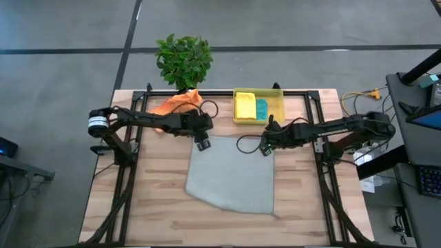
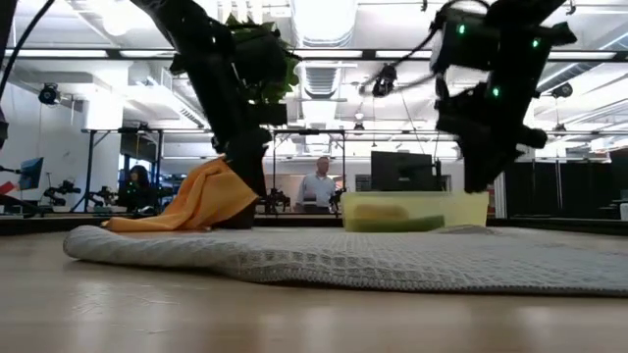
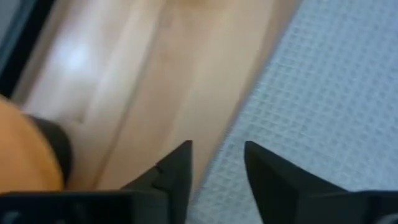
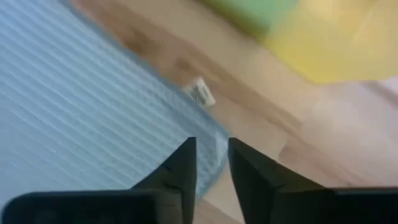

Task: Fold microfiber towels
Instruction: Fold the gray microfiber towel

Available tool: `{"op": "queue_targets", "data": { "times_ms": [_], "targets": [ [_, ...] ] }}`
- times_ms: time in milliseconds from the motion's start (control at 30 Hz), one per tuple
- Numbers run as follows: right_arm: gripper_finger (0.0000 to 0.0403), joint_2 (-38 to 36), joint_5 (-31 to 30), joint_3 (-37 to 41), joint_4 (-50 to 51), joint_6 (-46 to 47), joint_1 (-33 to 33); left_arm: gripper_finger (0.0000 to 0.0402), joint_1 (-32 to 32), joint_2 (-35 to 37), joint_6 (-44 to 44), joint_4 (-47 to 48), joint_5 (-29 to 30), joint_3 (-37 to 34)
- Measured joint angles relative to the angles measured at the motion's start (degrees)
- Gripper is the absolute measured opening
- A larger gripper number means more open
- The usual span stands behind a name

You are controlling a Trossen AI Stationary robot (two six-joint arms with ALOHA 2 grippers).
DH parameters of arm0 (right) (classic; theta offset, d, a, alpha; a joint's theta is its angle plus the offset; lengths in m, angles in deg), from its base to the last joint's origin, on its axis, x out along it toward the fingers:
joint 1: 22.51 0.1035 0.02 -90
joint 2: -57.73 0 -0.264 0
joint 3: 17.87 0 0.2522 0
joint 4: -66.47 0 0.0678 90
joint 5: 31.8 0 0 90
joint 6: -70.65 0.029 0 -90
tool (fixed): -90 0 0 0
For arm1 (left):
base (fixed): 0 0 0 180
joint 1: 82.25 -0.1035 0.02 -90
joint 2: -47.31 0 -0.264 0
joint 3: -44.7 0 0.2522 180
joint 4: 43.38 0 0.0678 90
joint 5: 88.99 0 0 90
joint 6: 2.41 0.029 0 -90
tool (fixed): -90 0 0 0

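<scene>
The light grey towel (image 1: 233, 172) lies spread flat at the table's centre. The left gripper (image 1: 202, 144) hovers at its eleven o'clock corner, fingers apart and empty. The right gripper (image 1: 266, 148) hangs at the one o'clock corner, fingers narrowly apart, the towel's edge just beneath them.

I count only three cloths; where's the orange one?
In the high view, the orange towel lies bunched at the table's far left edge, by the potted plant, behind the left arm.

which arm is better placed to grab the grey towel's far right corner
Right. The right gripper hangs right over that corner of the grey towel, jaws slightly apart. The left gripper hangs at the far left corner instead, also open.
</scene>
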Motion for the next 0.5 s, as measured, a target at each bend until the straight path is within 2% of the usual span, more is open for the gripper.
{"op": "queue_targets", "data": {
  "times_ms": [167, 233, 333, 400, 500],
  "targets": [
    [0.0127, -7.0, 0.6, -0.7, -3.3, -1.0, 2.7, 0.0185, -0.8, 5.0, 0.2, 3.5, -1.6, 1.4],
    [0.0133, -9.2, 2.4, -0.3, -8.4, -1.8, 6.1, 0.0187, -0.7, 7.6, 0.9, 4.4, -6.3, 0.4],
    [0.0131, -10.5, 3.8, 0.0, -17.1, -2.5, 12.8, 0.0181, 1.0, 11.8, -0.5, 5.0, -18.3, -2.6],
    [0.0125, -9.7, 3.5, 0.0, -24.1, -2.3, 17.7, 0.0172, 3.2, 15.1, -3.2, 5.0, -24.1, -5.9],
    [0.0113, -6.0, 0.9, 0.0, -35.4, -0.6, 24.4, 0.0157, 8.7, 20.4, -7.7, 4.6, -26.2, -11.4]
  ]
}}
